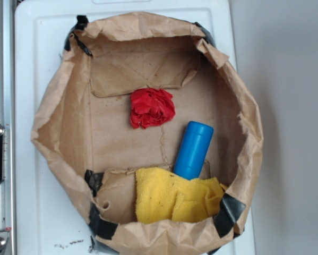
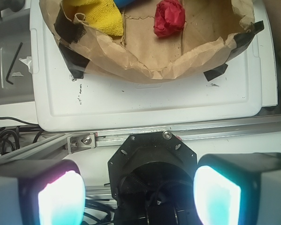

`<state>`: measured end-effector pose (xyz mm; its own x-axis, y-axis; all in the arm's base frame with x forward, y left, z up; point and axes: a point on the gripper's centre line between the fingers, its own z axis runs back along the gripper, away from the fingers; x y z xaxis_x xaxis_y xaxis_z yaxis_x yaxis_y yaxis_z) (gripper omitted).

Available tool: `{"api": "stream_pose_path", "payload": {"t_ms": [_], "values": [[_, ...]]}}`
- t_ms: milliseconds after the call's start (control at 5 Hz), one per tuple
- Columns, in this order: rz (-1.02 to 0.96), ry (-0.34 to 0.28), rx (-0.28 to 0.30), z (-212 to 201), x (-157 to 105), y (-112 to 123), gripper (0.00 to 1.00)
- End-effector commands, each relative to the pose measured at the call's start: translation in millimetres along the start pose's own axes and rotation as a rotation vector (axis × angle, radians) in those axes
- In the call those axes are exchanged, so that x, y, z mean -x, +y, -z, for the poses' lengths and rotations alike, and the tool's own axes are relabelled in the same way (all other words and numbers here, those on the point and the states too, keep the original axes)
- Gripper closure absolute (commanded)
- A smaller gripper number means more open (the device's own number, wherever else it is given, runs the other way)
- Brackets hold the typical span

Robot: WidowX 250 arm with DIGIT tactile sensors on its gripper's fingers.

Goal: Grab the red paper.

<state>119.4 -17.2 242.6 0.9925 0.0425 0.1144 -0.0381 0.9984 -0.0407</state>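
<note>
We are at the very start of the approach: our gripper [image 2: 139, 190] hangs well back from the work, its two glowing pads [image 2: 61, 199] spread wide with nothing between them, and in the exterior view it does not show at all. The small, bright red, wrinkled wad of thin paper [image 1: 151, 108] lies on the floor of the wide, crumpled brown paper bag [image 1: 52, 122] with black tape at its rim, which sits on a white plastic lid-like board [image 1: 31, 64]. The red paper rests free, near the flap at the bag's back wall, apart from the smooth blue plastic cylinder [image 1: 192, 149] and well apart from the folded yellow cloth [image 1: 174, 197] against which the cylinder's end lies. From the wrist view we see the red paper [image 2: 169, 18] far ahead, past the bag's near rim. We judge that the next move calls for carrying the gripper over that rim, centring above the wad, then descending without snagging the bag's wall. We can read no brand, label or writing anywhere.
</note>
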Motion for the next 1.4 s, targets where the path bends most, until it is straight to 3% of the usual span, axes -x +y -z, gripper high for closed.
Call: {"api": "stream_pose_path", "payload": {"t_ms": [0,200,600,800,1000,1200], "values": [[0.000,0.000,0.000,0,0,0,0.00],[-0.066,-0.044,0.041,25,-47,-22,0.00],[-0.063,-0.178,0.119,8,-150,-12,0.00],[-0.064,-0.181,0.149,4,-188,-7,0.00],[-0.092,-0.150,0.164,0,-202,2,0.00],[-0.034,-0.125,0.072,22,-191,-21,0.00]]}}
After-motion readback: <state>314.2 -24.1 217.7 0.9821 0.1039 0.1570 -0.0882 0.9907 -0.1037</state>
